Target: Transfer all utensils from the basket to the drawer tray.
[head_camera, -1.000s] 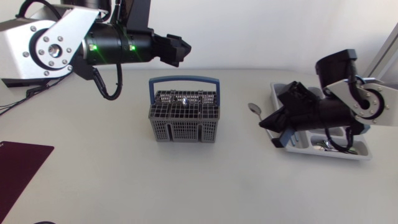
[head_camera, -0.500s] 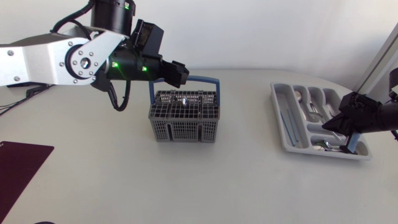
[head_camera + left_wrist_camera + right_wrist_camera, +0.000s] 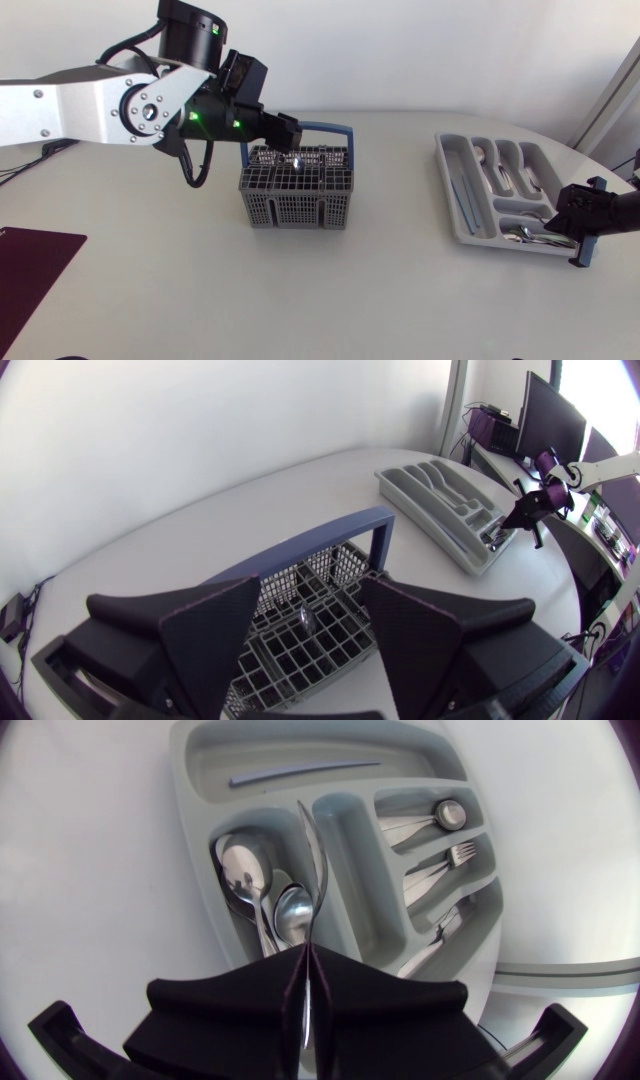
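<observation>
- No text, label or number is showing clearly enough to be read on the basket or the drawer tray.
- Nothing readable is lying on the table.

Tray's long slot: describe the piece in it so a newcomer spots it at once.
Start at the grey drawer tray on the table's right, then take its one full-length slot, on the side facing the basket. A slim blue-grey strip lies alone in it, matte, unlike the shiny spoons in the shorter slots.

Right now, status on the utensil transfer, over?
Left gripper open above basket, shiny utensil inside. Right gripper shut on thin utensil over tray. Nothing blocking.
</observation>
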Controlling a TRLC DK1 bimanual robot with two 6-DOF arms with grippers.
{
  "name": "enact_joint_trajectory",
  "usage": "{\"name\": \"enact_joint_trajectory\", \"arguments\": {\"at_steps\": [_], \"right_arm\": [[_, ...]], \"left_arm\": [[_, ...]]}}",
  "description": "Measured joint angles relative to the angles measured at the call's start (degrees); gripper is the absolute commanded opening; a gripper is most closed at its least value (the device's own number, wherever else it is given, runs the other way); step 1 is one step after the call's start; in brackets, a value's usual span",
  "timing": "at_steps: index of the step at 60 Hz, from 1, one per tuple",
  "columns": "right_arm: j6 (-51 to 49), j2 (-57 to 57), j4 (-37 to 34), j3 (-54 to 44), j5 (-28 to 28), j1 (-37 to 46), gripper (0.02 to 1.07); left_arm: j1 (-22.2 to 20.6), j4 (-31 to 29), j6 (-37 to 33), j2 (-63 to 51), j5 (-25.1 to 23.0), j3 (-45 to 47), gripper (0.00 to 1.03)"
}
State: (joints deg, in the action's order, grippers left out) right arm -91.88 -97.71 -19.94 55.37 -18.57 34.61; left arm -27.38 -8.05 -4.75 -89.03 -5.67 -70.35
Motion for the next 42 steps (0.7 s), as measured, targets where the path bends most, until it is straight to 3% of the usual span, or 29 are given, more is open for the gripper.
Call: {"name": "enact_joint_trajectory", "arguments": {"at_steps": [3, 8, 23, 36, 42], "right_arm": [[-0.7, -0.5, 1.1, 0.0, 0.5, 0.1, 0.1], [-1.4, -1.0, 2.4, 0.0, 0.9, 0.1, 0.2], [-2.1, -1.1, 7.8, -1.9, 2.6, 0.1, 0.65], [0.5, 2.5, 7.3, -3.0, 2.6, 0.1, 0.89], [3.8, 6.6, 5.2, -3.0, 2.3, -0.2, 0.93]], "left_arm": [[0.0, 0.0, 0.0, -0.2, 0.0, 0.2, 0.71], [0.0, 0.0, 0.0, -0.9, 0.0, 0.3, 0.71], [0.0, -0.4, 0.0, -3.4, 0.7, 1.1, 0.69], [0.0, -0.7, 0.0, -4.7, 0.7, 1.3, 0.64], [0.0, -0.7, 0.3, -5.6, 0.6, 1.3, 0.6]]}}
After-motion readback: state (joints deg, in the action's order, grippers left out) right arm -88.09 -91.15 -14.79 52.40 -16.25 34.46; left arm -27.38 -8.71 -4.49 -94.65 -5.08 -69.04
